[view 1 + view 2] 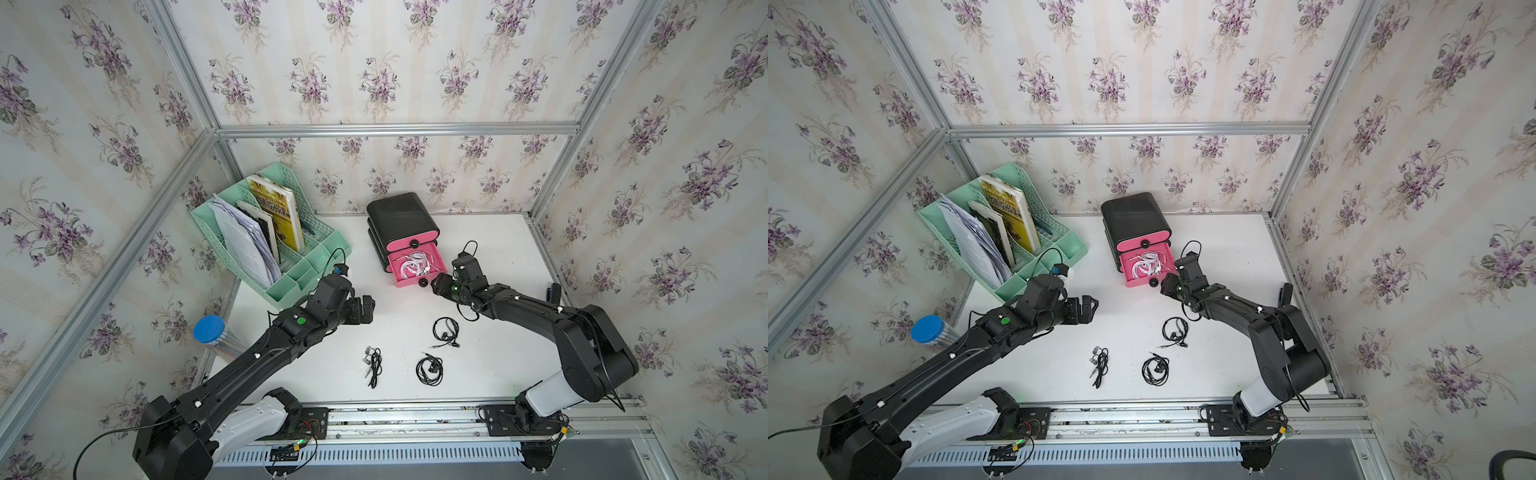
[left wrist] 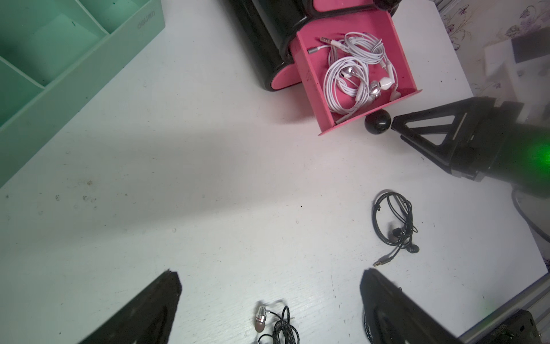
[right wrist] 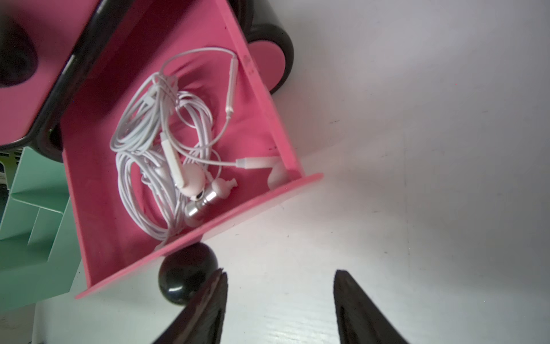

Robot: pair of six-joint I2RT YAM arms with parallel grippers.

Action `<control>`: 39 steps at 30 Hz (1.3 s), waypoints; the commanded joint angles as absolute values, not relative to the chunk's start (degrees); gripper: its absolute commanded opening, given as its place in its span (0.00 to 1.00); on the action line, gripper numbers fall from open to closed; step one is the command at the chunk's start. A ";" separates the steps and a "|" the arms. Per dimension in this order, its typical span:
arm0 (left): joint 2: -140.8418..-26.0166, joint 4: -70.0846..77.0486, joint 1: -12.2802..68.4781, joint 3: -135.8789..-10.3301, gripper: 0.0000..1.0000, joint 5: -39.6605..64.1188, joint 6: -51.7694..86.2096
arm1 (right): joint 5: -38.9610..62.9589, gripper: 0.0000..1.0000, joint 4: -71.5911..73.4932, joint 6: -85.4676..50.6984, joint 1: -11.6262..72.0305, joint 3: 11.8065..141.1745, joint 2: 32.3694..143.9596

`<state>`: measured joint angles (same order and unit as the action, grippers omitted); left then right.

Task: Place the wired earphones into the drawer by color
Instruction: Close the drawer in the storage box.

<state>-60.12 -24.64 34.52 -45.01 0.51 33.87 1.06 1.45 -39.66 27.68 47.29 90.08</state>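
The black drawer unit (image 1: pixel 401 224) has one pink drawer (image 1: pixel 400 283) pulled out, holding white wired earphones (image 1: pixel 415 264) (image 2: pixel 351 74) (image 3: pixel 154 149). Three black wired earphones lie on the white table: one (image 1: pixel 446 331), one (image 1: pixel 430 370), and one with silver buds (image 1: pixel 374 365) (image 2: pixel 276 324). My right gripper (image 1: pixel 436 284) (image 3: pixel 279 272) is open and holds nothing. One of its fingertips sits right beside the drawer's black knob (image 3: pixel 186 272) (image 2: pixel 377 122). My left gripper (image 1: pixel 368 309) (image 2: pixel 269 272) hovers open and empty above the table, left of the drawer.
A mint-green file organizer (image 1: pixel 291 266) with books and papers stands at the back left. A blue-lidded container (image 1: pixel 209 328) lies at the table's left edge. The arms' metal rail (image 1: pixel 415 419) runs along the front edge.
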 commanded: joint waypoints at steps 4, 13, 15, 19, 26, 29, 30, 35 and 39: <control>-59.77 -24.53 34.37 -44.90 0.99 0.18 33.54 | -1.52 0.62 4.28 -42.38 27.60 49.30 91.69; -59.61 -24.44 34.23 -44.99 0.99 0.10 33.40 | -1.85 0.61 4.65 -42.70 27.60 53.48 94.54; -59.46 -24.52 34.19 -45.09 0.99 0.00 33.32 | -1.76 0.61 4.65 -42.72 27.60 54.68 95.46; -59.41 -24.83 34.01 -45.42 0.99 -0.18 32.92 | -1.76 0.61 4.57 -42.63 27.52 57.11 97.48; -59.11 -25.13 33.75 -45.61 0.99 -0.26 32.94 | -1.76 0.61 5.10 -42.63 27.44 60.85 101.47; -58.89 -25.22 33.75 -45.61 0.99 -0.33 32.96 | -1.76 0.61 5.32 -42.63 27.18 62.26 103.05; -58.79 -25.31 33.73 -45.54 0.99 -0.35 33.02 | -1.76 0.61 5.48 -42.71 27.18 62.76 103.49; -58.27 -25.57 33.62 -45.49 0.99 -0.61 33.05 | -1.83 0.61 6.14 -43.13 26.90 64.66 105.40; -57.96 -25.75 33.42 -45.52 0.99 -0.71 33.19 | -1.76 0.61 6.85 -43.52 26.76 65.60 106.32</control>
